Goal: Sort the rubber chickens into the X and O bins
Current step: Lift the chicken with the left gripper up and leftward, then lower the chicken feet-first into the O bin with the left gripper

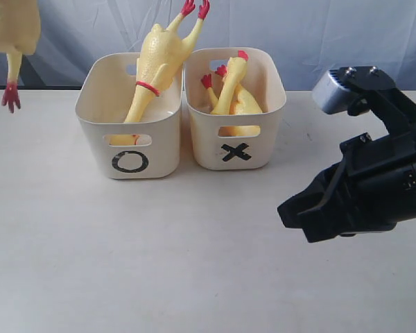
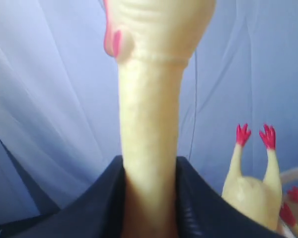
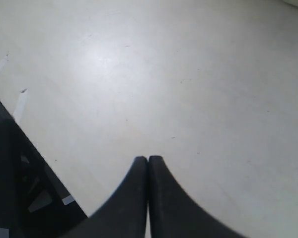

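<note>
- Right gripper is hovering well above the near part of the table, its jaws pressed together on nothing. It is sitting well apart from both bins, and leaving it parked there seems wise.
- Left gripper is pinching the held chicken by the neck, just under the head, so the body is dangling feet-down at the left edge of the exterior view.
- Judging by its bulk, this bird is probably heading for the O bin. It should be travelling high enough for the red feet to clear the rim.
- Inside that bin the banded chicken is leaning head-down, legs sticking up over the rim toward the X bin. Lowering feet-first into the free space on the bin's left side looks safest, and the grip should be loosened only once the body is resting inside.
- X bin is standing just beside it and is holding two smaller chickens.
- Much is going unseen. The left arm is lying outside the exterior view and most of the held bird is cropped there. The fingers could be covering any neck band. The banded chicken's head is showing only through the handle slot. Whether the bins are touching is unclear.
</note>
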`<state>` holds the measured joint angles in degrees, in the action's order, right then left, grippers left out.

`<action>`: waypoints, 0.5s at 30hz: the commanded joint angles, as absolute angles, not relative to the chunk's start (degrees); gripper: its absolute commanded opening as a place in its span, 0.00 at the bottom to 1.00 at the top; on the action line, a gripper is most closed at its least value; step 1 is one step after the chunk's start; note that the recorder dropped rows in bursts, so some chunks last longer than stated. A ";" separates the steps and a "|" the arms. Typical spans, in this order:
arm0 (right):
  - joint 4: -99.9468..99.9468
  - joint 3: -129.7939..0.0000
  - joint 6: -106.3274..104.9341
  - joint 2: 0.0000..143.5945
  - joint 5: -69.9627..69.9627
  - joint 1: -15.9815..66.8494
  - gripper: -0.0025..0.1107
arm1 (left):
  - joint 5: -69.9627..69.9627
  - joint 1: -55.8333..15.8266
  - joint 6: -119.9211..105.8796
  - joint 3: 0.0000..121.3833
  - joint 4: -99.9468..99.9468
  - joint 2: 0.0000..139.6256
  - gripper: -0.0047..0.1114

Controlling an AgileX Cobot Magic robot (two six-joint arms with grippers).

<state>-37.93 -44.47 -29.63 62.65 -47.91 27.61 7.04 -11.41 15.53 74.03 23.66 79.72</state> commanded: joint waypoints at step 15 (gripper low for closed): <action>-38.02 -44.23 -29.87 62.46 -47.39 27.50 0.01 | -19.43 -6.87 21.07 72.39 -4.25 85.66 0.04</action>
